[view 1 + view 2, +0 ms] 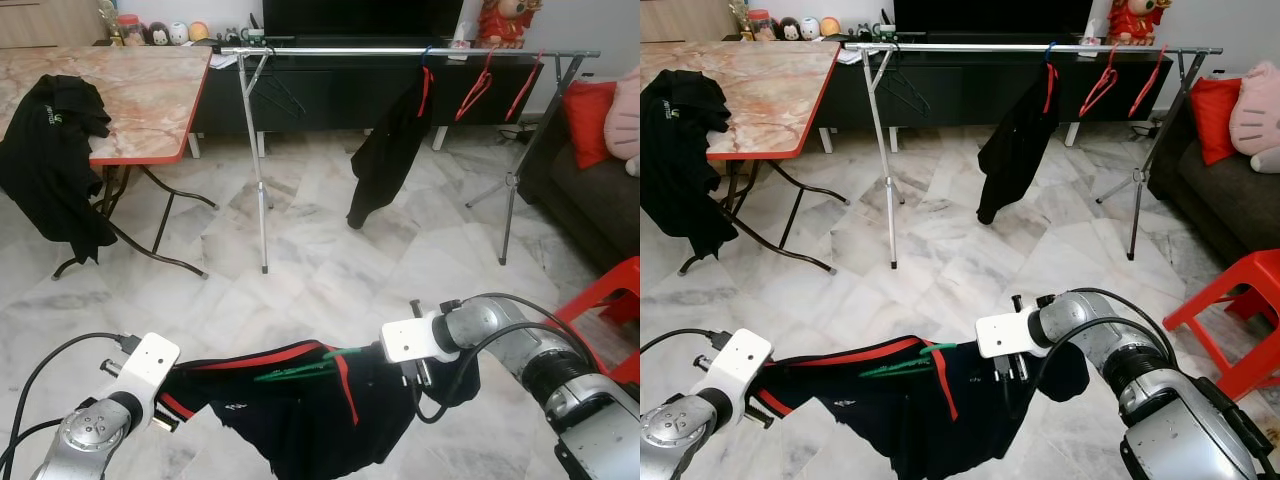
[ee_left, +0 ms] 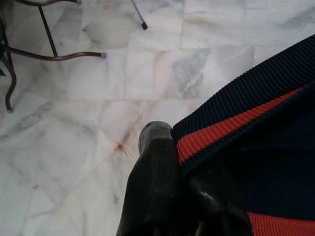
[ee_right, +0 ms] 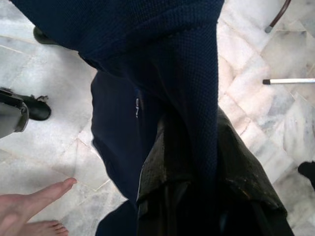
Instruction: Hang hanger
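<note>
1. We are seeing a green hanger [image 1: 300, 368] lying low in the middle of the head view, tucked into the neck of a dark shirt [image 1: 300, 415] with red trim; its long axis is running nearly level, left to right, tilting up slightly toward the right.
2. The shirt is hanging stretched between both arms, sagging toward the marble floor [image 1: 330, 260].
3. The left gripper [image 2: 170, 172], lower left, is clenching the shirt's red-striped ribbed edge between its fingers.
4. The right gripper [image 3: 197, 196], right of center, is clamping a fold of the dark fabric, which is draping over its fingers.
5. Toward the top of the frame a metal clothes rack [image 1: 400, 50] is standing, carrying another dark garment [image 1: 385, 155] and red hangers [image 1: 475, 90].
6. A marble-topped table [image 1: 140, 100] is sitting upper left, black clothing [image 1: 55, 160] draped over its edge.
7. A person's bare foot [image 3: 29, 209] is showing in the right wrist view.
</note>
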